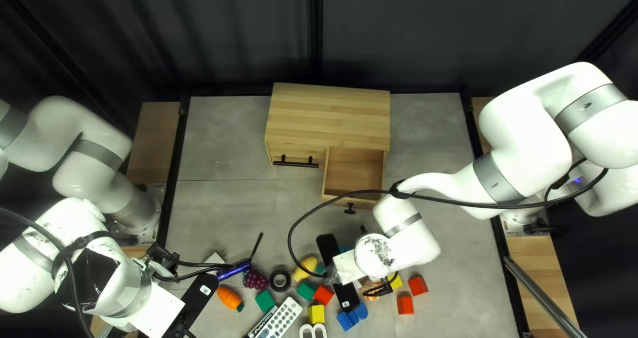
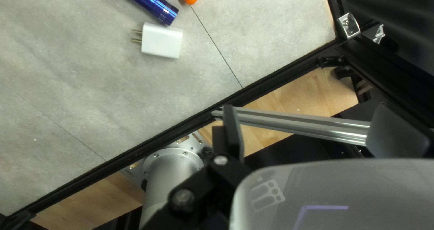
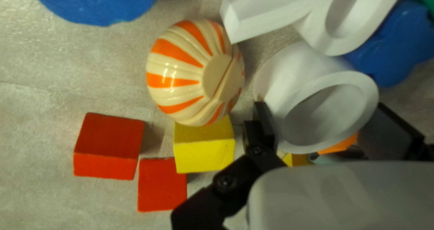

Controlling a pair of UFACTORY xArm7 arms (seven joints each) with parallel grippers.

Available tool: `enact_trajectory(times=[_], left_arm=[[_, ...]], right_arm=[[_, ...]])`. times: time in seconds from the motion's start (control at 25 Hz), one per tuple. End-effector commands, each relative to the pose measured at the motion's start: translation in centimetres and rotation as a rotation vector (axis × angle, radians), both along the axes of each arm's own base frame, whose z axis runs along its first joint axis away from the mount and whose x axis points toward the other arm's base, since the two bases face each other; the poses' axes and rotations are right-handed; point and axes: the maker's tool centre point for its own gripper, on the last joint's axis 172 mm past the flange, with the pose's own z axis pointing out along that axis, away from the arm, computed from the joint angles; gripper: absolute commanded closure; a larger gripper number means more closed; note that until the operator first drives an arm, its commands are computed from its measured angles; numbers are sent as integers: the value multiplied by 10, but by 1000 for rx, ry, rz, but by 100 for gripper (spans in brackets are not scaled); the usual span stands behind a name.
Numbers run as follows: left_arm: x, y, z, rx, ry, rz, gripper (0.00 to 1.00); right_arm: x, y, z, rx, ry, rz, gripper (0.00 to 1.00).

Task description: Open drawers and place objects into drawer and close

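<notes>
The wooden cabinet (image 1: 332,112) has its right drawer (image 1: 352,172) pulled out and its left drawer closed. Over the blocks is my right gripper (image 1: 347,295), its tips hidden from above. In the right wrist view my right gripper (image 3: 323,121) is shut on a white hollow cylinder (image 3: 294,83), beside a striped ball (image 3: 181,76) and a yellow block (image 3: 203,153). My left gripper (image 1: 199,295) is near the table's left edge. Seen from its wrist, my left gripper (image 2: 309,126) stands open, nothing between its fingers; a white charger (image 2: 162,41) and blue flashlight (image 2: 149,4) lie ahead.
Toward the near edge lie a remote (image 1: 282,318), black tape (image 1: 280,280), a carrot (image 1: 230,299), grapes (image 1: 255,279) and green blocks (image 1: 264,301). Red blocks (image 1: 417,285) are right of my right gripper. A cable (image 1: 292,225) loops between the drawer and these objects.
</notes>
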Motion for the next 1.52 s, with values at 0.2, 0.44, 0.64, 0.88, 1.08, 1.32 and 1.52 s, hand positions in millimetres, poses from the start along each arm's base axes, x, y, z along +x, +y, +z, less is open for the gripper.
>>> enact_trajectory(times=[0.2, 0.44, 0.64, 0.88, 1.08, 1.32, 1.52], left_arm=[[0, 0, 0, 0, 0, 0, 0], [0, 0, 0, 0, 0, 0, 0], [0, 0, 0, 0, 0, 0, 0], [0, 0, 0, 0, 0, 0, 0], [0, 0, 0, 0, 0, 0, 0], [0, 0, 0, 0, 0, 0, 0], [0, 0, 0, 0, 0, 0, 0]], right_arm=[[-2, 3, 68, -24, -41, 16, 93], [1, 16, 133, -50, -88, 53, 94], [-3, 1, 175, -87, -103, 58, 94], [-6, -52, 197, -140, -95, 43, 94], [1, -100, 204, -174, -77, 73, 94], [7, -149, 186, -177, -49, 67, 94], [14, -167, 173, -168, -34, 56, 94]])
